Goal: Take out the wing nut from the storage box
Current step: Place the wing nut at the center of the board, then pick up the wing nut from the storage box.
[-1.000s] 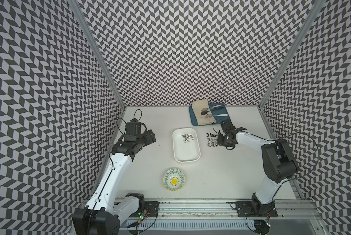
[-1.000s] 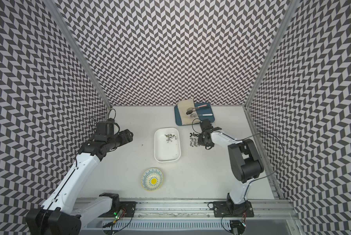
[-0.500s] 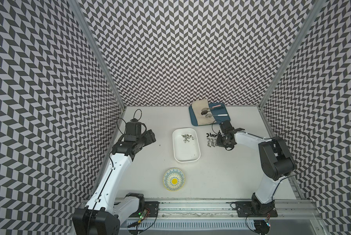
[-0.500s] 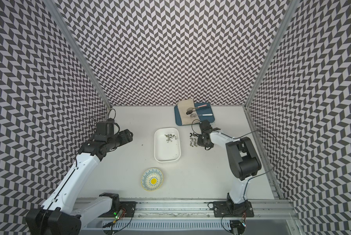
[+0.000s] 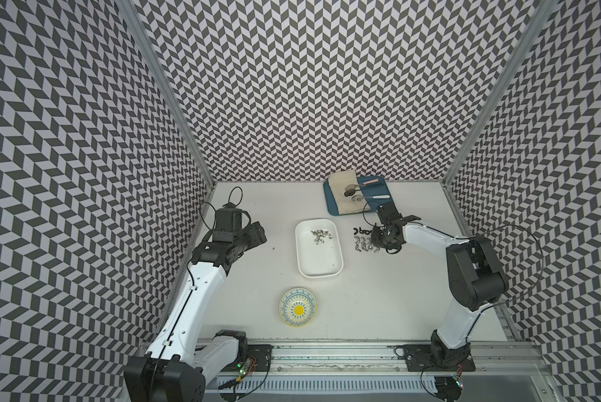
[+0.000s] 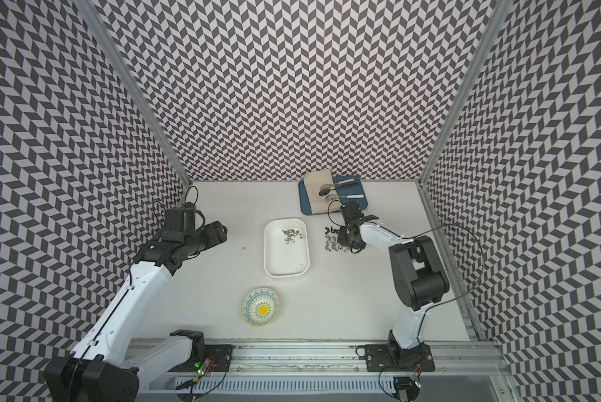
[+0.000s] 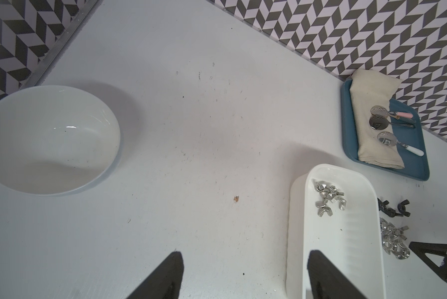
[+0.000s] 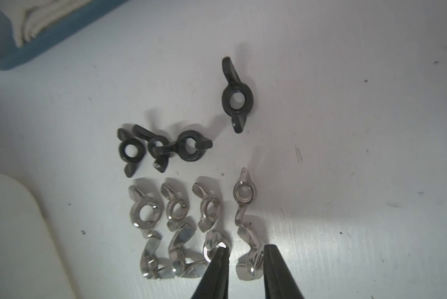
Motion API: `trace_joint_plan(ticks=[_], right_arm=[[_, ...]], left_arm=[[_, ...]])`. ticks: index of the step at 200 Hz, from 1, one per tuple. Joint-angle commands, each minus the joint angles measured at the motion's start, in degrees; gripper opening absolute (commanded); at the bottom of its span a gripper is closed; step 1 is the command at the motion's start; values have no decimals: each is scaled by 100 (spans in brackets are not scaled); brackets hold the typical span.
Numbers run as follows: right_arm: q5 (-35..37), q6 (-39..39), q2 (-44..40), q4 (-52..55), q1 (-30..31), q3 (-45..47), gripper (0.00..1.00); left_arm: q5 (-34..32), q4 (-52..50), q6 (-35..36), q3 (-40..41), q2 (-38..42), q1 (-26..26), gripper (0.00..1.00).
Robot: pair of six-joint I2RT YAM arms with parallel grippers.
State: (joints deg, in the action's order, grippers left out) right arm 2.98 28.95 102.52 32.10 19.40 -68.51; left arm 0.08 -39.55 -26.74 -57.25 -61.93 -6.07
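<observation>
The left arm (image 5: 205,275) hangs over the counter (image 5: 379,306), left of the storage box (image 5: 319,275). The left jaws are spread wide and hold nothing; in the left wrist view their fingers (image 7: 165,274) frame bare counter and one wall of the box. The storage box lies mid-counter with a small cluster of wing nuts (image 5: 321,235) at its far end. Just right of the box, on the counter, sit four black wing nuts (image 8: 165,147) and, nearer the robot's base, two rows of loose silver wing nuts (image 8: 181,233). The right jaws are down at the end of those rows, parted only a little. One silver nut (image 8: 249,259) lies on the counter between the tips. One fingertip (image 8: 271,261) is against it and a sliver of counter shows on its other side, so it is released, not clamped.
</observation>
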Motion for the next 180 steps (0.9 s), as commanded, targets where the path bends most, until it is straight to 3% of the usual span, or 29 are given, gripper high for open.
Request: trace_joint_plan(ticks=[1,48,87,180], right_arm=[[53,-9,-398,97,241,-432,29],[44,-125,-199,262,1343,-1362,30],[41,-335,655,274,2177,-2192,30],[124,-692,2184,200,2295,-3027,30]], left_arm=[[-62,43,-41,-27,32,27,79],[-19,61,-50,-5,-3,32,79],[1,44,-45,-6,14,29,80],[54,-130,-61,83,241,28,79]])
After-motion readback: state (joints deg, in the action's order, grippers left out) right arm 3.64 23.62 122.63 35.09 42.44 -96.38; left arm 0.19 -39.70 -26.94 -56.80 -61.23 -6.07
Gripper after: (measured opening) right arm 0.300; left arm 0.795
